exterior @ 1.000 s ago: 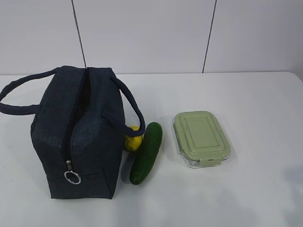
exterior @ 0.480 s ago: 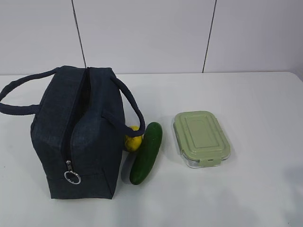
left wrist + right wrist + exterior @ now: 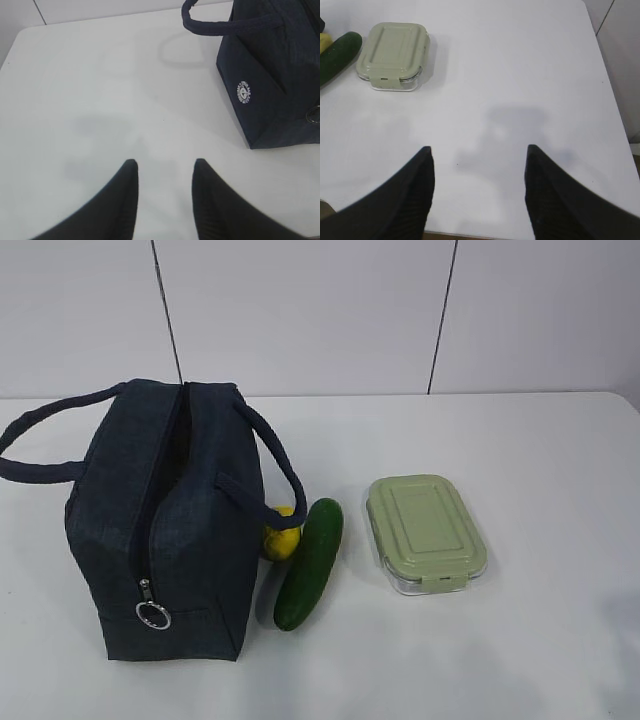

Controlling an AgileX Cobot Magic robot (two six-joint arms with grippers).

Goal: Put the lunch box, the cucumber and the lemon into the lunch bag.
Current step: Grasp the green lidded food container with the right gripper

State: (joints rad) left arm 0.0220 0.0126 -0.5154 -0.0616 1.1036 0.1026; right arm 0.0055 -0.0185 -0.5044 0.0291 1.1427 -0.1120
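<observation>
On the white table point(image 3: 520, 440), the lunch bag point(image 3: 165, 530) serves as the anchor: it stands upright at the left of the exterior view, dark navy, its top zipper parted along the near end and a metal ring pull point(image 3: 152, 615) hanging low on that end. One loop handle point(image 3: 40, 440) arcs out to the bag's left, the other point(image 3: 275, 455) droops over its right side.

Just right of the bag, tucked under that drooping handle, sits the lemon point(image 3: 282, 537), touching or nearly touching the bag's wall. The cucumber point(image 3: 310, 562) lies right of the lemon and against it, angled with its far tip leaning away from the bag. Farther right of the bag, apart from the cucumber, the lunch box point(image 3: 425, 532) rests flat with its pale green lid on.

The left end effector point(image 3: 162, 172) hovers over bare table left of the bag, fingers spread with nothing between them. The right end effector point(image 3: 479, 160) hangs over bare table well right of the bag, beyond the lunch box, spread wider and likewise empty.
</observation>
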